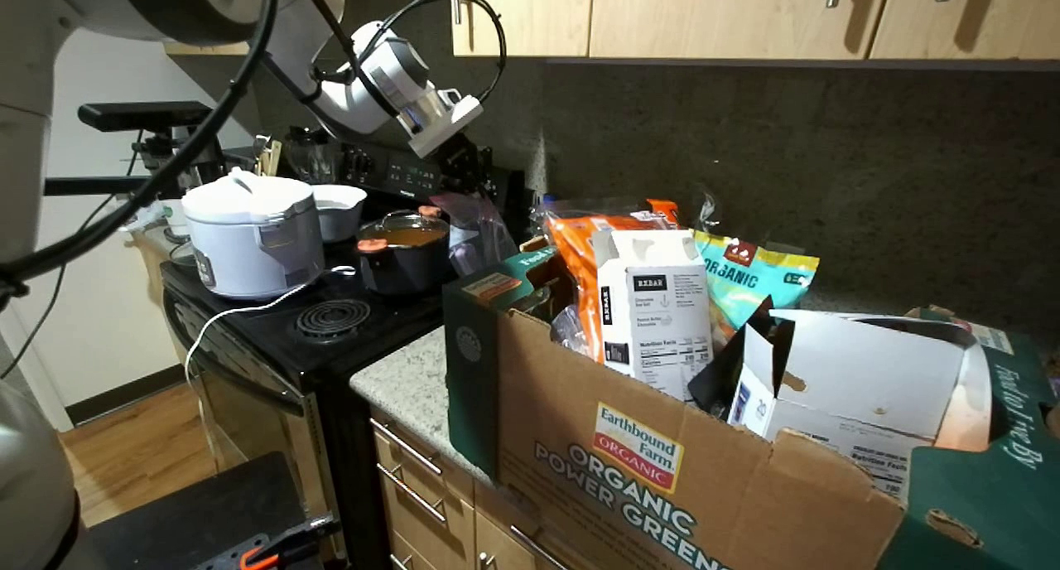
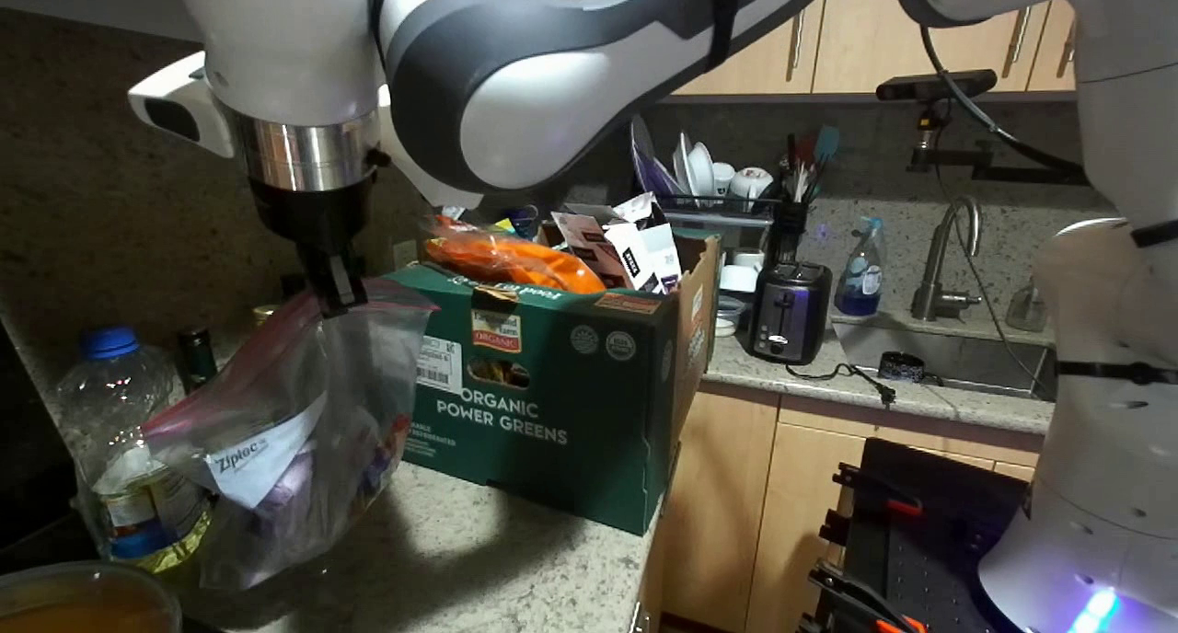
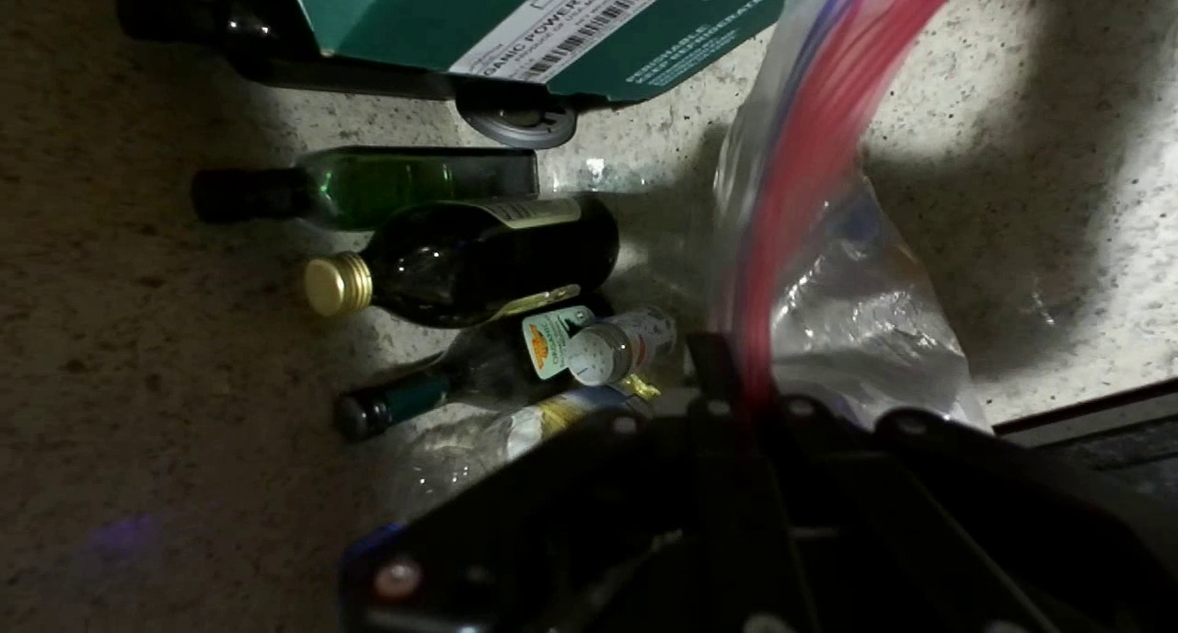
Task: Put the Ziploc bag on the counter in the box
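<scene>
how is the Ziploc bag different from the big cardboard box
The Ziploc bag is floppy, see-through plastic with a pinkish-red top strip; the box is stiff, opaque green and brown cardboard. The bag is much smaller than the box. The bag is gripped near its top edge in the jaws, while the box stands on the counter. Both carry printed lettering and have things inside.

Dim wrist view, shadowed counter point(image 3: 1022, 219)
</scene>
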Robot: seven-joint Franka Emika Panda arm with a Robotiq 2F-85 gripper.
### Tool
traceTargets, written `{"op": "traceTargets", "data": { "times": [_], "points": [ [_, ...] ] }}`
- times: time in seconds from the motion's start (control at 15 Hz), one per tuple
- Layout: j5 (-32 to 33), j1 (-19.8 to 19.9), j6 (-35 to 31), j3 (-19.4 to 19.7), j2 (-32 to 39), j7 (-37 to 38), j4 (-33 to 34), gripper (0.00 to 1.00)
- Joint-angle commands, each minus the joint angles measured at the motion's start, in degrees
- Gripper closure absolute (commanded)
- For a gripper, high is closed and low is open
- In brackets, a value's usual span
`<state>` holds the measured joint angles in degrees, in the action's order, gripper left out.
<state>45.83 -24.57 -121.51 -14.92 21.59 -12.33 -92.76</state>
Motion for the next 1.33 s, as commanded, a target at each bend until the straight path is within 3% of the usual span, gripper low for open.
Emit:
{"op": "traceTargets", "data": {
  "times": [0.0,0.73,1.27],
  "points": [
    [-0.20,-0.30,3.58,-0.25,-1.43,-1.29,2.11,0.99],
    [-4.91,0.18,9.36,-2.42,-9.95,-0.47,0.55,0.99],
    [-12.30,1.32,13.88,-2.70,-13.79,-0.24,1.12,0.99]
  ]
}}
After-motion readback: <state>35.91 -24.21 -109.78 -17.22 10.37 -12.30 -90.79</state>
